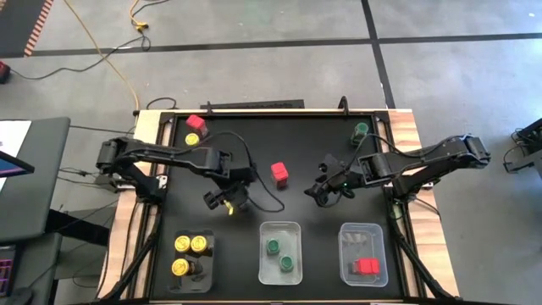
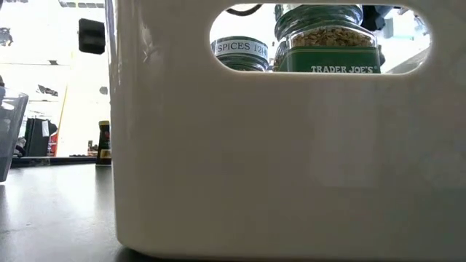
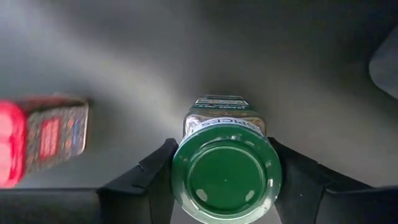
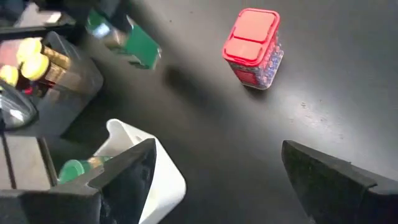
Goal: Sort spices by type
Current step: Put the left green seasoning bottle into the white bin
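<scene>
Left tool [image 3: 225,186]: clamped on a green-lidded jar [image 3: 225,168] held above the dark matte surface [image 1: 296,152], short of the middle tray [image 1: 280,252].
Right tool [image 4: 217,180]: spread wide, gripping nothing; a square red-lidded jar [image 4: 252,46] stands ahead of it.
Done: three yellow lids, two green, some red binned.
Left: four loose jars.
Materials: glass jars, smooth plastic lids, clear trays.

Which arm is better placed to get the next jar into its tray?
Left. The left gripper is already closed on a green-lidded jar near the middle tray holding two green-lidded jars. The right gripper is open and empty, hovering near the loose red-lidded jar.
</scene>
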`<action>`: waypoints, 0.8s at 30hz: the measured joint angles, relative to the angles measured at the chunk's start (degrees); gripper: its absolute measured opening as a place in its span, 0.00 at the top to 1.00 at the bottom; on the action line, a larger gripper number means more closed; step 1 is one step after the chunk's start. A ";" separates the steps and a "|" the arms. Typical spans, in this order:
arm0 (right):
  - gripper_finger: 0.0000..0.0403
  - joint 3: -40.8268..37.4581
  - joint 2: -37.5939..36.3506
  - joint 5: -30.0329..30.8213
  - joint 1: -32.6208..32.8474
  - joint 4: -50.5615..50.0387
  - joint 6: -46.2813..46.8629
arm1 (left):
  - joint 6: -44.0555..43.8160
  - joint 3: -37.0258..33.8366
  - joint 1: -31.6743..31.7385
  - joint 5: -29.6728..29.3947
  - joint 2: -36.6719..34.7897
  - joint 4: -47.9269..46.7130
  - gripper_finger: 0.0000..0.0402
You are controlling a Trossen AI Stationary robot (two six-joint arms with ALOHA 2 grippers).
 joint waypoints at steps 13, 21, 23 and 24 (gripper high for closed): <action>0.07 0.00 0.00 0.13 4.53 -0.23 2.87 | 8.87 1.03 -1.88 0.06 0.64 -0.14 0.50; 0.07 0.00 0.17 0.22 6.61 -0.42 2.95 | 9.79 5.28 -2.86 -1.63 0.68 -1.87 0.50; 0.07 0.00 0.20 0.24 7.05 -0.42 2.95 | 9.38 8.58 -2.54 -1.77 0.68 -3.42 0.50; 0.07 0.00 0.20 0.25 7.24 -0.42 2.95 | 9.30 10.34 -2.36 -1.90 0.68 -4.54 0.50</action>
